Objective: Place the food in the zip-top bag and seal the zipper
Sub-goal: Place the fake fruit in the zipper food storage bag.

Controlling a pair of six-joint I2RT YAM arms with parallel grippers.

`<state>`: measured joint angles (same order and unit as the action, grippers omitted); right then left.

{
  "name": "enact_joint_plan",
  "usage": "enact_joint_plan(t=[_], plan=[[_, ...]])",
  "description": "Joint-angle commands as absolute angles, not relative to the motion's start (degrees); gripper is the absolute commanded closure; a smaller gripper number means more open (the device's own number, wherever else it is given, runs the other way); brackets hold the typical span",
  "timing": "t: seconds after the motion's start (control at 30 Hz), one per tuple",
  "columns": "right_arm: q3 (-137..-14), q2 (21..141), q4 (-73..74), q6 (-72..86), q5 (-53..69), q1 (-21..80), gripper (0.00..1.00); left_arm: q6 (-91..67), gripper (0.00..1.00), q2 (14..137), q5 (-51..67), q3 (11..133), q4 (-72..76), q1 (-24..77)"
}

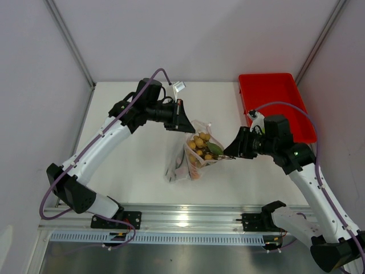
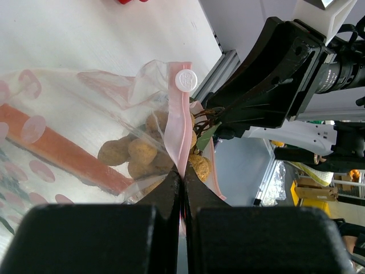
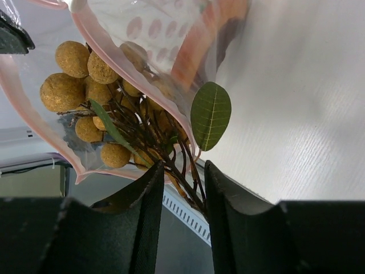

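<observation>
Nearest lens, left wrist view: left gripper (image 2: 181, 181), jaws pressed fully together on zipper (image 2: 178, 128), pinkish strip & film pinched flat between black fingers (image 2: 162, 194). White round button (image 2: 186, 80) on strip just above pinch. Holds mouth edge of zip-top bag (image 2: 63, 108) up, by the look; rest of bag slumped on table (image 1: 134, 165) at centre, between both arms.

Right gripper (image 3: 183, 171) at bag mouth, jaws part-way apart w/ stems (image 3: 171, 142) of bunch (image 3: 85, 80) running between. Touching twigs or only astride them: cannot tell. Bunch half in mouth, fruits inside rim, stems & leaf (image 3: 211, 114) poking out toward right gripper.

Handling, as judged: bag thin, limp, slick, no shape of its own. Best taken at zipper strip, only stiff-ish part, as done by left. Mouth likely to collapse if let go. Bunch prob. light but awkward; twigs brittle-looking, fruits apt to snap off if squeezed or dragged over rim, so hold at stem bundle, not at fruit. Needs pushing deeper before sealing, else stems fouling strip.

Count: 1 bag, 1 zipper, 1 bunch w/ approx. ten tan fruits showing, 2 green leaves, 1 reddish long piece (image 2: 68, 162) already inside bag, 1 red tray (image 1: 274, 105) at far right, well apart. Not made out: green onion, small green fruit. 2 grippers, both at bag.
</observation>
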<state>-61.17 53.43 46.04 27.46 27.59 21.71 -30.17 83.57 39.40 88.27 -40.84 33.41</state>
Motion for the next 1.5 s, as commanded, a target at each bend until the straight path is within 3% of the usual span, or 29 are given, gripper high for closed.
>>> enact_joint_plan(t=[0.0,1.07,1.13,1.33,1.47], plan=[[-61.1,52.4,43.9,28.0,30.3,21.4,0.62,-30.9,0.99,83.1,41.2,89.3,-38.7,33.6],[-55.3,50.1,45.3,26.8,32.3,19.6,0.61,-31.0,0.99,83.7,41.9,89.5,-38.6,33.7],[-54.9,49.9,44.7,27.2,33.7,19.4,0.63,-31.0,0.99,83.9,41.9,89.6,-38.6,33.7],[-56.0,50.0,41.9,29.3,38.3,18.8,0.97,-30.9,0.99,84.3,42.1,89.5,-38.7,33.8],[-59.9,50.6,41.4,31.2,39.3,19.0,1.00,-30.1,1.00,84.6,41.0,89.7,-39.4,34.3]])
